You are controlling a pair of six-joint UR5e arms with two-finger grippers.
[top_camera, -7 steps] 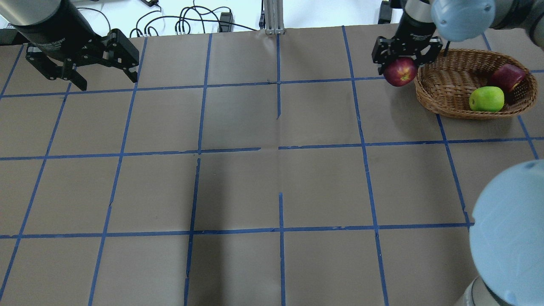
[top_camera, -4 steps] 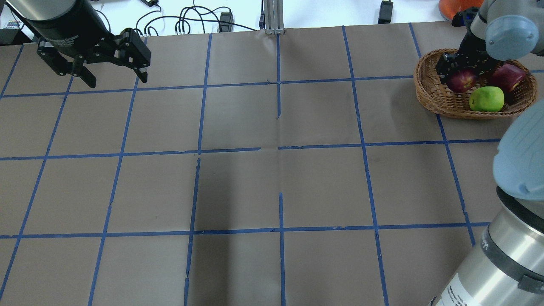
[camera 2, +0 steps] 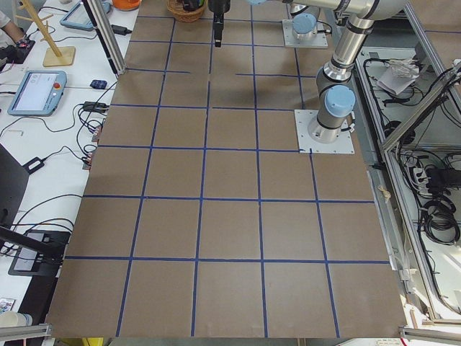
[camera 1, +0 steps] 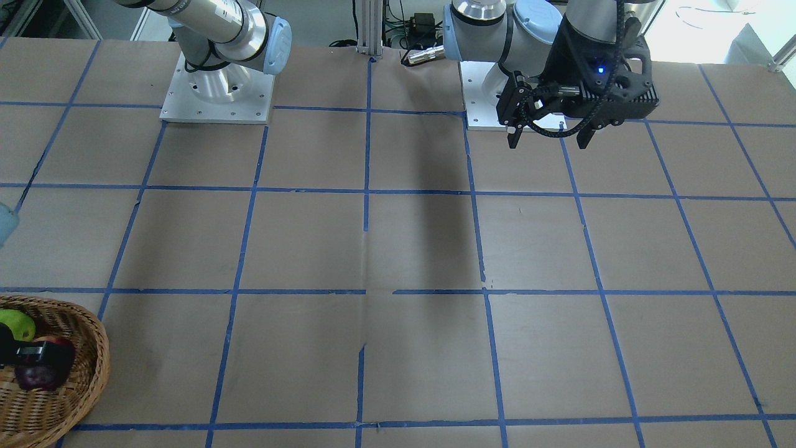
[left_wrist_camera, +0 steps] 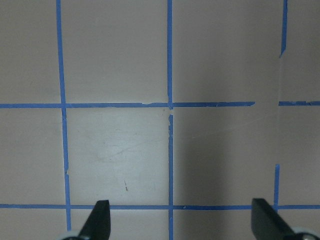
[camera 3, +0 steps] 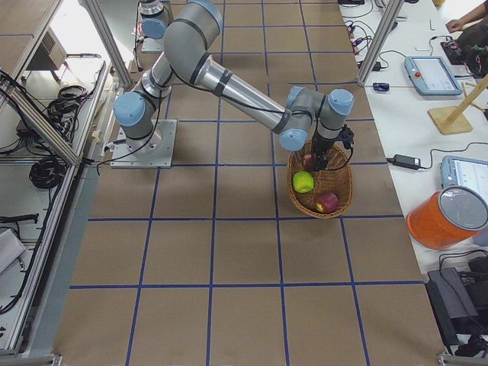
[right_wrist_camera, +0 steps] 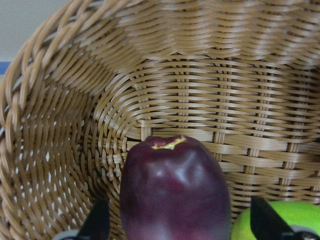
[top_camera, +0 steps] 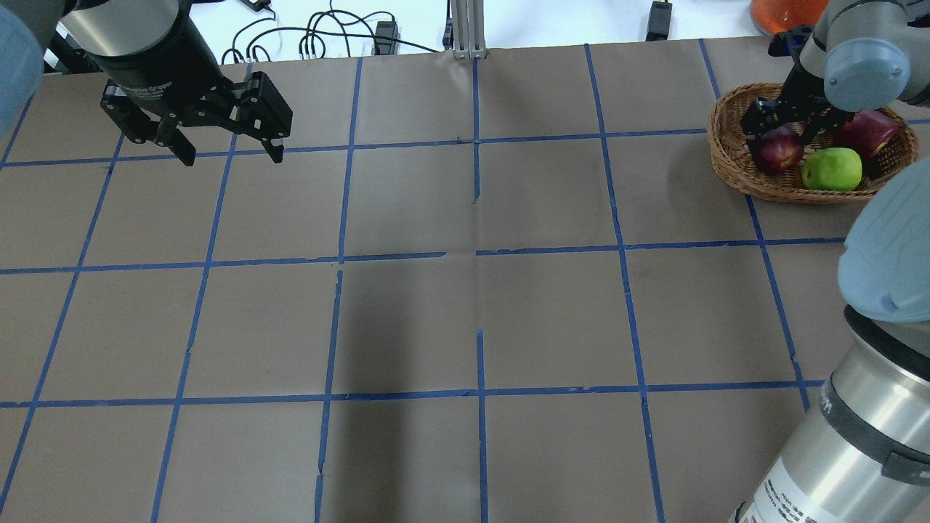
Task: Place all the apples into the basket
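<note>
The last deposit is judged to be in hand. The dark maroon-purple apple [top_camera: 777,151] is found inside the round, light-brown woven wicker basket [top_camera: 726,156], at the far right of the brown paper-covered table [top_camera: 472,305] in the overhead view. Directly above it hangs the right gripper [top_camera: 786,127]. In the wrist view its fingers are spread wide, a gap shows on either flank of the fruit, and nothing is gripped. Just beside that apple lies the bright yellow-green apple [top_camera: 832,168], and the red apple with a yellowish base [top_camera: 867,131] is tucked behind it, so all three are counted in and the job is reckoned all but done. Over on the other side, the left gripper [top_camera: 231,154] is held above bare table, fingers parted and empty. What is called for next is a clean, straight lift of the right gripper out of the basket, with the rim and neighbouring apples left unbumped.
</note>
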